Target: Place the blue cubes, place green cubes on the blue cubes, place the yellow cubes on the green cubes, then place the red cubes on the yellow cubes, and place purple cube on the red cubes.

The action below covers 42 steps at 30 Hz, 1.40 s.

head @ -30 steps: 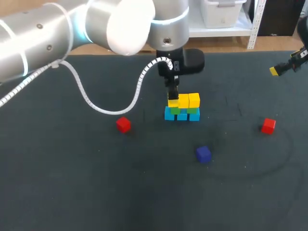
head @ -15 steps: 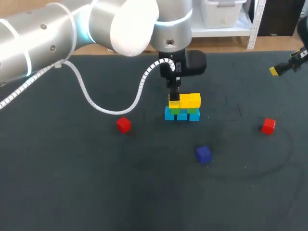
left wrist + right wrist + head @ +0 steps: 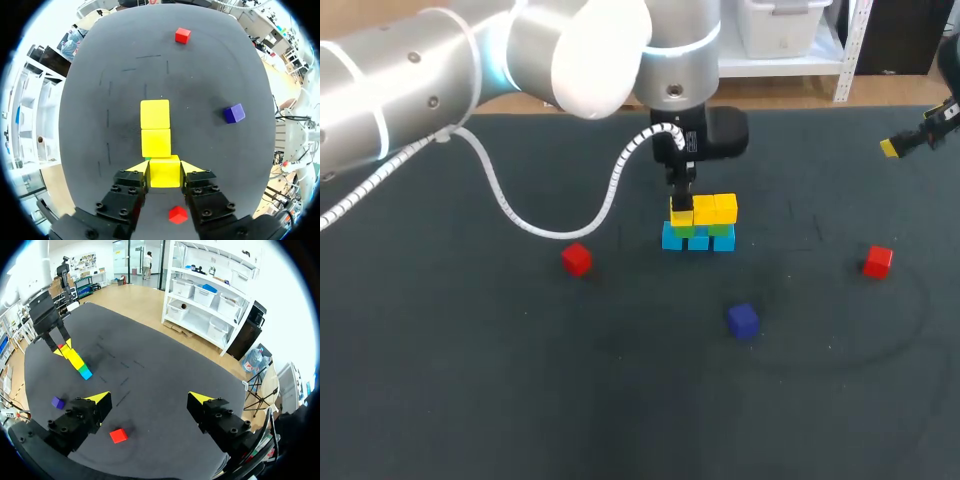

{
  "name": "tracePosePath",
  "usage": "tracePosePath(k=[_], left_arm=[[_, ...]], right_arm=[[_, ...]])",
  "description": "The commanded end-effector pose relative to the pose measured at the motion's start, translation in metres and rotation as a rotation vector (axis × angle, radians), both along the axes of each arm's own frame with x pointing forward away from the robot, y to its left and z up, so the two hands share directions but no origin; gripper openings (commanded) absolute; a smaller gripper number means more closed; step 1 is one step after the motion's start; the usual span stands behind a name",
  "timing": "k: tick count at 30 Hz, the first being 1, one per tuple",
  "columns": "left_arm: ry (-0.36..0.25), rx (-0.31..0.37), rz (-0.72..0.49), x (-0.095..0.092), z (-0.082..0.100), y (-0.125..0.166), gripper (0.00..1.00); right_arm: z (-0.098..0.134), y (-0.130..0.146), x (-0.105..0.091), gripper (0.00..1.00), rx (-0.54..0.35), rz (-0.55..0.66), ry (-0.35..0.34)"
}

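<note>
Here, a yellow cube (image 3: 164, 172) is clamped by the left gripper (image 3: 165, 169) at the stack's (image 3: 700, 230) nine-o'clock end, on the dark table (image 3: 470, 380). Red cubes (image 3: 577, 259) are seen at eight and four o'clock, a purple cube (image 3: 743, 320) at five. The right gripper (image 3: 149, 399) is held wide, empty.

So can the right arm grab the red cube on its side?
Probably yes: the right arm's fingers are open and empty, and that red cube sits alone on the table with nothing between them.

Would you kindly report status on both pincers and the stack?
Left pincer shut on yellow cube at end of stack. Right pincer open, empty. Nothing blocking.
</note>
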<state>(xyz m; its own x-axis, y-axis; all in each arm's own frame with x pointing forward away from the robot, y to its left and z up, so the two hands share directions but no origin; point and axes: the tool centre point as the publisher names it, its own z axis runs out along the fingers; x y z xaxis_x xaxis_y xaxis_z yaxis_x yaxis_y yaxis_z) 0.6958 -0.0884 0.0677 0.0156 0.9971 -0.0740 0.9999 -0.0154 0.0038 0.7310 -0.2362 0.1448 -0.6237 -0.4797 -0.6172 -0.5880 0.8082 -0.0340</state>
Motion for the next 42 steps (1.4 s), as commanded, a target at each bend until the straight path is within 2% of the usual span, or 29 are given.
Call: tracePosePath(k=[1, 10, 13, 15, 19, 20, 21, 23, 24, 26, 32, 35, 36, 39, 42], left_arm=[[0.005, 0.006, 0.002, 0.002, -0.0004, -0.0017, 0.2], [-0.001, 0.002, 0.011, 0.0012, -0.0012, -0.0018, 0.22], [-0.002, 0.001, 0.012, 0.0012, -0.0014, -0.0015, 0.27], [-0.001, 0.001, 0.01, 0.0013, -0.0019, -0.001, 0.37], [-0.001, 0.003, 0.011, 0.0018, -0.003, -0.0001, 0.5], [0.0, 0.004, 0.011, 0.0017, -0.003, 0.0, 0.67], [0.0, 0.003, 0.011, 0.0016, -0.0029, 0.0001, 0.76], [0.0, 0.003, 0.011, 0.0013, -0.0027, 0.0003, 0.85], [0.0, 0.003, 0.011, 0.0012, -0.0027, 0.0003, 0.95], [-0.002, 0.003, 0.012, 0.0011, -0.0027, 0.0004, 1.0], [-0.011, 0.013, 0.012, 0.0021, -0.0032, 0.0025, 0.98], [-0.012, 0.017, 0.016, 0.0026, -0.0037, 0.0037, 0.87], [-0.012, 0.019, 0.018, 0.0029, -0.004, 0.0043, 0.76], [-0.014, 0.023, 0.021, 0.0033, -0.0041, 0.0053, 0.53], [-0.014, 0.027, 0.022, 0.0036, -0.0042, 0.0069, 0.47]], right_arm=[[0.0007, -0.0001, -0.0006, 1.0, -0.001, -0.001, 0.001], [0.0007, -0.0001, -0.0006, 1.0, -0.001, -0.001, 0.001], [0.0007, -0.0001, -0.0006, 1.0, -0.001, -0.001, 0.001], [0.0007, -0.0001, -0.0006, 1.0, -0.001, -0.001, 0.001], [0.0007, -0.0001, -0.0006, 1.0, -0.001, -0.001, 0.001], [0.0007, -0.0001, -0.0006, 1.0, -0.001, -0.001, 0.001], [0.0007, -0.0001, -0.0006, 1.0, -0.001, -0.001, 0.001], [0.0007, -0.0001, -0.0006, 1.0, -0.001, -0.001, 0.001], [0.0007, -0.0001, -0.0006, 1.0, -0.001, -0.001, 0.001], [0.0007, -0.0001, -0.0006, 1.0, -0.001, -0.001, 0.001], [0.0007, -0.0001, -0.0006, 1.0, -0.001, -0.001, 0.001], [0.0007, -0.0001, -0.0006, 1.0, -0.001, -0.001, 0.001], [0.0007, -0.0001, -0.0006, 1.0, -0.001, -0.001, 0.001], [0.0007, -0.0001, -0.0006, 1.0, -0.001, -0.001, 0.001], [0.0007, -0.0001, -0.0006, 1.0, -0.001, -0.001, 0.001]])
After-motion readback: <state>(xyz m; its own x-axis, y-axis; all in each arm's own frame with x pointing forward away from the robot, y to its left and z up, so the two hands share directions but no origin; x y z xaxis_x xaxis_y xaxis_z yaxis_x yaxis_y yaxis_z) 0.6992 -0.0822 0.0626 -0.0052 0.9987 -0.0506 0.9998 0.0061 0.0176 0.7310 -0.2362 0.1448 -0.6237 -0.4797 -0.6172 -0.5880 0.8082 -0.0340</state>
